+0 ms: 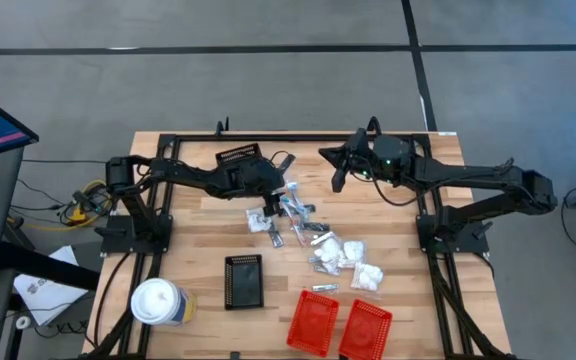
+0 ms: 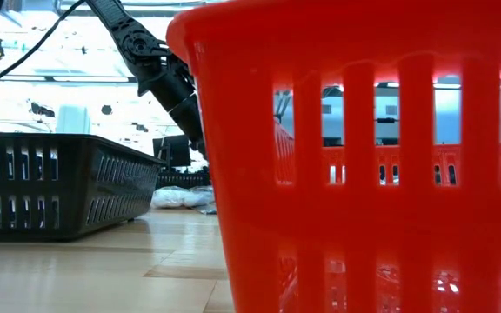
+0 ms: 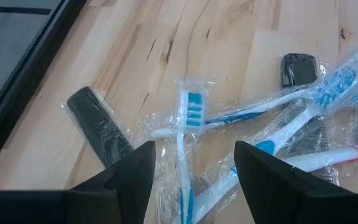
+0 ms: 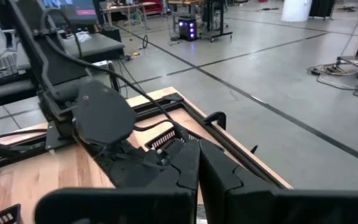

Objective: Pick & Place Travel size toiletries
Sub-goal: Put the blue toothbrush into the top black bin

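Toothbrushes [image 3: 185, 134] wrapped clear; no readable writing.

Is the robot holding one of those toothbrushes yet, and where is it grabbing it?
No. The left gripper hangs open over a wrapped toothbrush, its fingers either side of the handle, not closed. The right gripper is shut and empty.

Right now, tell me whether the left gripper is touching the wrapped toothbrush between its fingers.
Cannot tell. In the left wrist view the left gripper stands open around the toothbrush, contact unclear.

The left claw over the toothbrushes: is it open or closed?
Open. The left claw shows a clear gap between its fingers, with a wrapped toothbrush lying between them.
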Available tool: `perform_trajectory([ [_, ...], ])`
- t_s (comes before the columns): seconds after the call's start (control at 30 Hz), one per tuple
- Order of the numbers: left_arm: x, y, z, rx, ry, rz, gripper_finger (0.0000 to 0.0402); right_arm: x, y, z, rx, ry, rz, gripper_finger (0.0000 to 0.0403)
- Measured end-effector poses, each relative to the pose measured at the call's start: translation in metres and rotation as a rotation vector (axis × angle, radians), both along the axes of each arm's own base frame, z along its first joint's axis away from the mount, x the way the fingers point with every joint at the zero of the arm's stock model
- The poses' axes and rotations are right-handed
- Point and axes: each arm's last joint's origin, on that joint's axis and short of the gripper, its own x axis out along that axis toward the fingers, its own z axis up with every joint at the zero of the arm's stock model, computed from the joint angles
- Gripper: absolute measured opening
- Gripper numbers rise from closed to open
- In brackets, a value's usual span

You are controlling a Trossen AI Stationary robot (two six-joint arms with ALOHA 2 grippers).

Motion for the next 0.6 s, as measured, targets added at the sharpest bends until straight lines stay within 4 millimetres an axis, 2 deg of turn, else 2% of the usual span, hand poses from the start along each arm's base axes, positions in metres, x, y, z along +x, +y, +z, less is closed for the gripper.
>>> perform_trajectory([
  [0.23,-0.0089,-0.0030,-0.0085,-0.036,0.130,-0.029,0.0214,0.0015,0.0027,0.0023,-0.041,-0.007,0.115,0.0000],
  [0.6,-0.0072,-0.0016,-0.0059,0.030,0.134,-0.014,0.0214,0.0022,0.0030,0.0063,-0.070,-0.041,0.134,0.0000],
])
